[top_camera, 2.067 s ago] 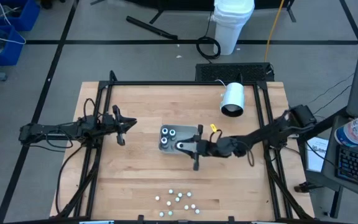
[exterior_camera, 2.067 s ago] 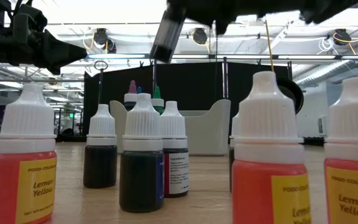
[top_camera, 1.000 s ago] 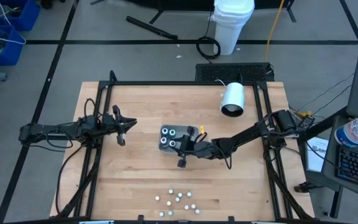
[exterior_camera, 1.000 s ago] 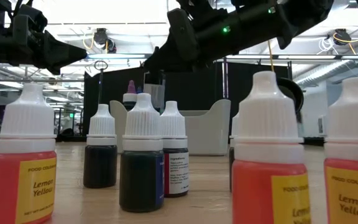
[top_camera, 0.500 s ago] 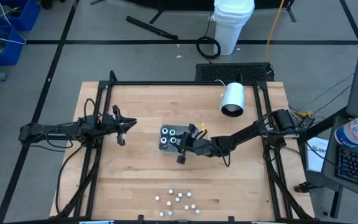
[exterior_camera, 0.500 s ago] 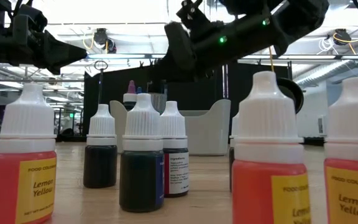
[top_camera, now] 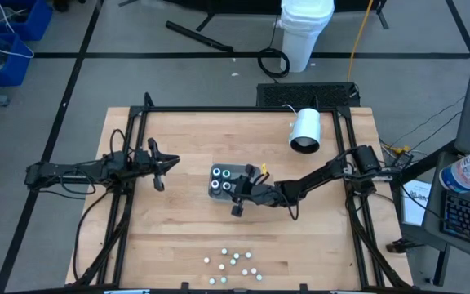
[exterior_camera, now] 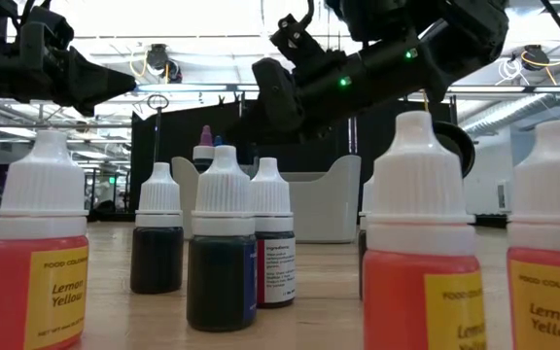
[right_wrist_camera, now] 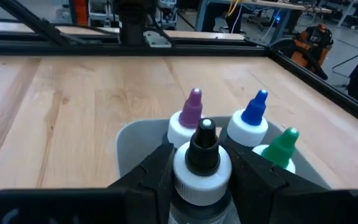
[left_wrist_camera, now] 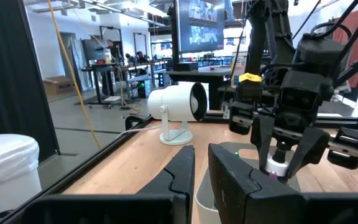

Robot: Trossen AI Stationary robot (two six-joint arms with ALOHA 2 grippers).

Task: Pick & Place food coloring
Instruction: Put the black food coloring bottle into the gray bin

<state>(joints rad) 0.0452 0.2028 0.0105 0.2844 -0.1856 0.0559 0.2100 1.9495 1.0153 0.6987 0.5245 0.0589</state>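
Note:
A grey tray stands mid-table and holds three food coloring bottles, tipped purple, blue and green. My right gripper reaches in from the table's right, over the tray's near side, shut on a fourth bottle that has a white cap and a black tip. Several more food coloring bottles stand on their bases near the table's front edge. At the table's left my left gripper hangs level with its fingers close together and nothing between them. My right gripper pinches the bottle between its two fingers at the white cap, one finger on each side. The fingers come from the table's right, slanting a little downward. The bottle stands upright, tip up; whether its base touches the tray is hidden.
A white cylinder on a small foot lies at the far right of the table. Black frame rails run along the left and right sides. Bare wood lies between the tray and the bottles at the front.
My right gripper has sunk toward the tray, carrying the black-tipped bottle upright; in the low view the arm now hangs lower and the bottle has dropped behind the near bottles.

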